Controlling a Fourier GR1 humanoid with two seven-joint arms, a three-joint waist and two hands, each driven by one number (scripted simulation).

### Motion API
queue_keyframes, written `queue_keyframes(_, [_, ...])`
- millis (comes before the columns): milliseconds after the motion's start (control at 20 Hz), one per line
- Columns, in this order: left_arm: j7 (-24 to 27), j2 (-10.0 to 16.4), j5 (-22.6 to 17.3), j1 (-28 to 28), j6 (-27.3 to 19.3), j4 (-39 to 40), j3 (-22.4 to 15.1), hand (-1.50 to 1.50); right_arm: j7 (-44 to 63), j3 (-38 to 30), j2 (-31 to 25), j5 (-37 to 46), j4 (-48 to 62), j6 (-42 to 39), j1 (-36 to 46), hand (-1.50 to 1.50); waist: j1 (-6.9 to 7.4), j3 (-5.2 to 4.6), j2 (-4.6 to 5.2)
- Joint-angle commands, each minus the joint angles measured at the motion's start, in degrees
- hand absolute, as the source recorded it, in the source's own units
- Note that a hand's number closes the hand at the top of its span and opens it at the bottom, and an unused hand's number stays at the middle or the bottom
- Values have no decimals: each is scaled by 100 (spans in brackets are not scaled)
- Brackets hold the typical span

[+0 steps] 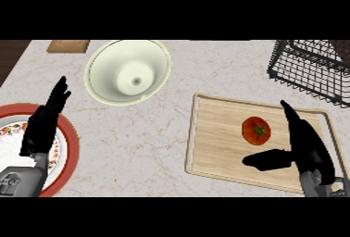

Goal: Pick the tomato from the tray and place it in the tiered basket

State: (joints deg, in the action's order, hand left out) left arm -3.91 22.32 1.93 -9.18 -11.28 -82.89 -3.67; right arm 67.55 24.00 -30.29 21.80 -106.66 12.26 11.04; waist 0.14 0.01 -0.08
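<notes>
The tomato [256, 130] lies on the wooden tray [219, 122], near its middle, stem side up; the right hand [311, 144] stands over the tray's right part and hides it there, fingers straight and together, thumb spread wide to the left below the tomato; whether it touches the tomato cannot be told. The tiered basket [308, 69], black wire, sits at the upper right, cut off by the view's edge. The left hand [41, 129] rests open at the left, fingers straight, covering part of a red-rimmed plate [71, 143] whose printed pattern is hard to make out. A pale bowl [130, 71] stands on the marble counter [137, 139]; a small wooden piece [68, 45] is clipped at the top.
</notes>
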Motion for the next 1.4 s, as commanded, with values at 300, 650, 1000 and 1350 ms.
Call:
queue_keyframes(300, [537,-153,83,348,112,234,194,0,624,-401,474,-12,413,-535,209,-150,-6,-6,7])
queue_keyframes(650, [-131,-309,341,116,124,-201,152,0,-157,-451,1183,336,1415,-433,257,-150,9,0,7])
queue_keyframes(1000, [233,-447,370,122,197,156,278,0,-535,-364,1556,74,1862,-765,213,150,6,-2,14])
queue_keyframes(1350, [60,-546,548,-123,298,174,391,0,-790,-300,1566,808,2072,-1196,645,150,-9,-1,8])
